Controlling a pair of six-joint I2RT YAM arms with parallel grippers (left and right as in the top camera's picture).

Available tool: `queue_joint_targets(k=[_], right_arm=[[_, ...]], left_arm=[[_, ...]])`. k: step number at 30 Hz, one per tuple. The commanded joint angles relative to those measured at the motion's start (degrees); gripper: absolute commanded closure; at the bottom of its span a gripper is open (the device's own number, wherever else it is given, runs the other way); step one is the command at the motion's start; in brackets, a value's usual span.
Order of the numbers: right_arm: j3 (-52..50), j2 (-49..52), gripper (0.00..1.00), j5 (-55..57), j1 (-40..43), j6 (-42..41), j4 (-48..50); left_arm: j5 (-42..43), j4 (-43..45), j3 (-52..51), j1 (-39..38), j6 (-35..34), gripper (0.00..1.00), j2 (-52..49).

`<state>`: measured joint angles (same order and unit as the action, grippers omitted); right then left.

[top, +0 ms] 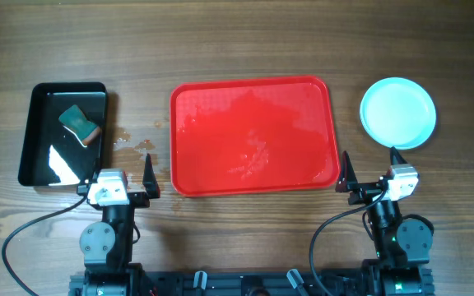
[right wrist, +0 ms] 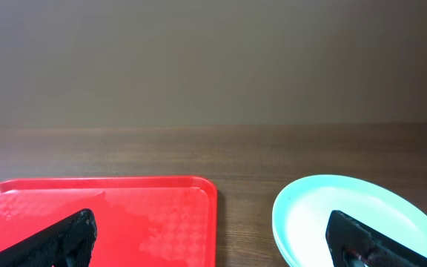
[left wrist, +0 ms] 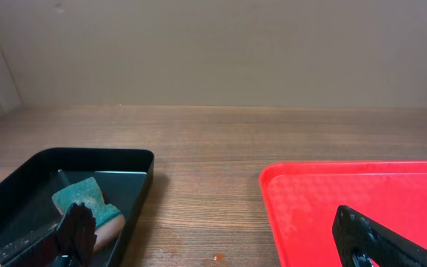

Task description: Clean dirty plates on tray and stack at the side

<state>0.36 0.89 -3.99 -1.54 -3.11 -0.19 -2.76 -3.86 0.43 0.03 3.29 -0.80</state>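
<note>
The red tray (top: 253,136) lies in the middle of the table, wet and with no plate on it. The pale blue plates (top: 397,113) rest as one pile on the wood to the tray's right; I cannot tell how many there are. My left gripper (top: 123,175) hangs open and holds nothing near the tray's front left corner, over the wood between bin and tray (left wrist: 347,200). My right gripper (top: 370,164) is open too, in front of the gap between the tray (right wrist: 124,215) and the plates (right wrist: 325,200), touching neither.
A black bin (top: 62,134) at the left holds water and a green sponge (top: 79,125), also seen in the left wrist view as sponge (left wrist: 84,200). Small wet spots (top: 134,146) and an orange drop (left wrist: 217,257) mark the wood between bin and tray.
</note>
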Motion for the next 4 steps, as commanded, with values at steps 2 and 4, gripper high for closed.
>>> queue_joint_targets(k=[2,4], right_arm=[[-0.1,-0.7,0.00,0.8,0.3,0.5,0.2],[-0.1,-0.7,0.00,0.8,0.3,0.5,0.2]], left_arm=[[-1.2,0.0,-0.1,-0.3,-0.8,0.00,0.4],[-1.2,0.0,-0.1,-0.2,-0.8,0.00,0.4]])
